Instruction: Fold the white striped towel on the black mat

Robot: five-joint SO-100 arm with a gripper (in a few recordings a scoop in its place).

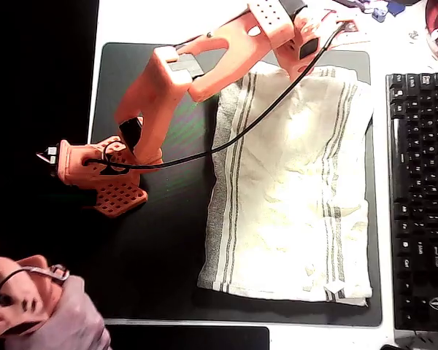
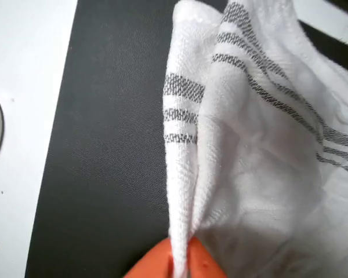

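**Towel pinched at its top edge**

Seen from overhead: towel [image 1: 292, 189] spread on the mat [image 1: 160, 240], long axis running top to bottom of the picture, grey stripes along that axis near both long sides; orange arm [image 1: 168, 87] reaching over the top edge; keyboard [image 1: 420, 197] just right of the mat, key legends too small to read. Seen from the wrist: orange gripper [image 2: 178, 263] at the bottom edge, fingers pressed together on a raised fold of towel [image 2: 249, 174], cloth rising from the pinch.
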